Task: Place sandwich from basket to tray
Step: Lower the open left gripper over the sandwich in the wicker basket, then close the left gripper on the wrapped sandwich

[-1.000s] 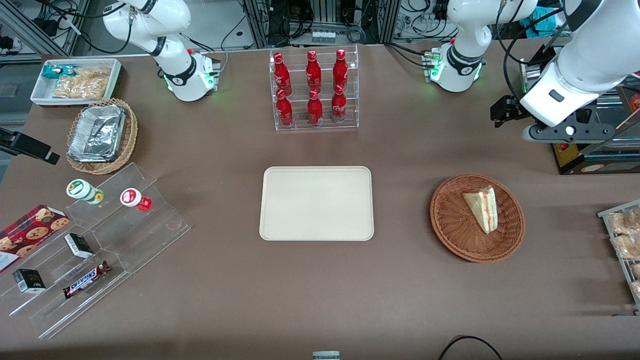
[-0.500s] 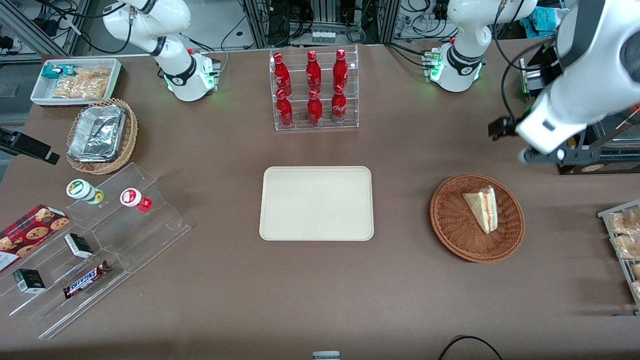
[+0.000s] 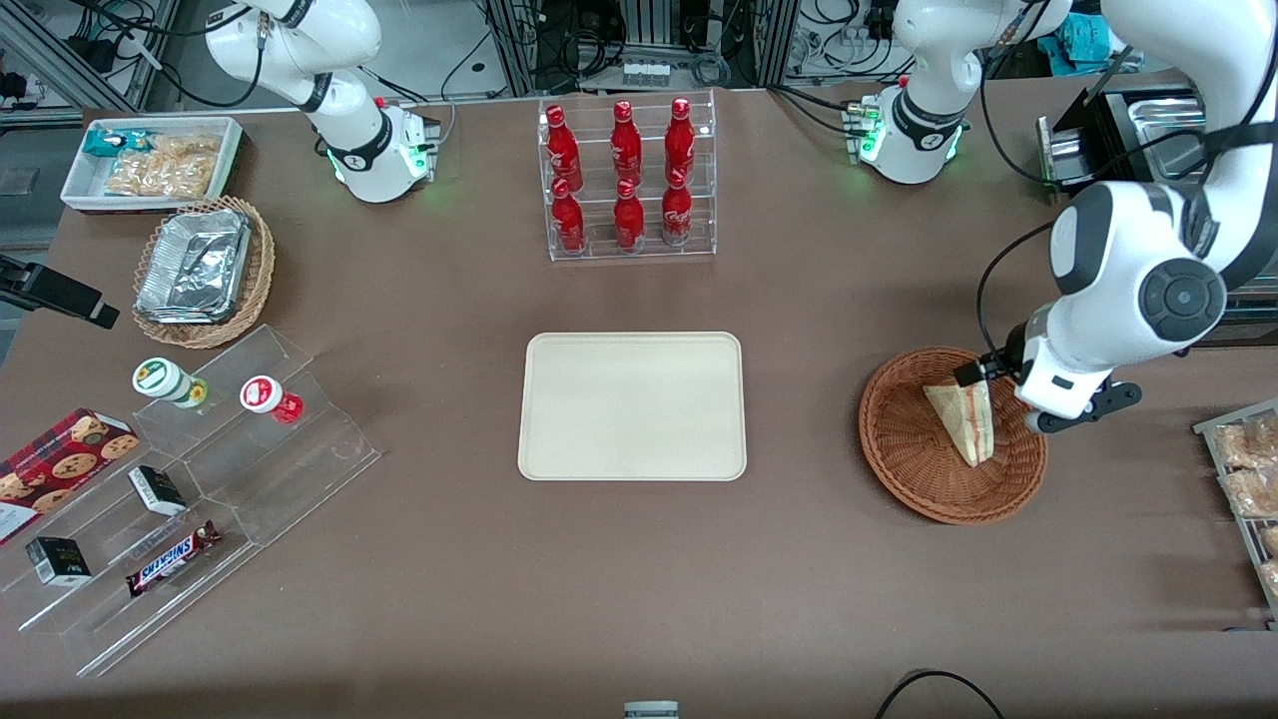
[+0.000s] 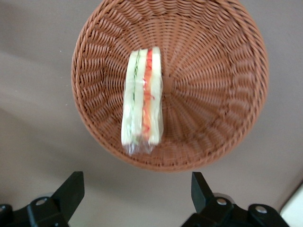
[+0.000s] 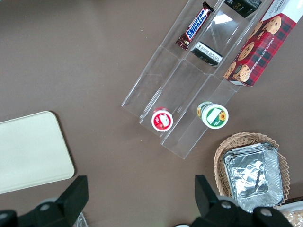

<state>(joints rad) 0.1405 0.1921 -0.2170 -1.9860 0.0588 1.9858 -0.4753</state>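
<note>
The brown desk point(image 3: 799, 559) is carrying everything, and the working left arm point(image 3: 1138, 290) is reaching down over the desk's working-arm end, close to the edge there. The cream tray point(image 3: 631, 405) is lying flat at the middle of the desk with nothing on it, and a clear rack of red bottles point(image 3: 627, 178) is standing farther from the front camera than the tray. The reddish-brown wicker basket point(image 3: 914, 469) is sitting between the tray and the desk's working-arm edge, well apart from the tray. The end effector point(image 4: 137, 198) is hanging above the basket, over the part of its rim that lies toward the working arm's end, and its two black fingers point(image 4: 71, 191) are standing wide apart with nothing between them. The sandwich point(image 3: 963, 424) is lying in the basket, roughly at its centre, a wrapped wedge resting on its side; in the wrist view its cut edge point(image 4: 142, 106) is facing the camera, showing pale bread with a green layer and a red layer. Nothing is touching the sandwich.
</note>
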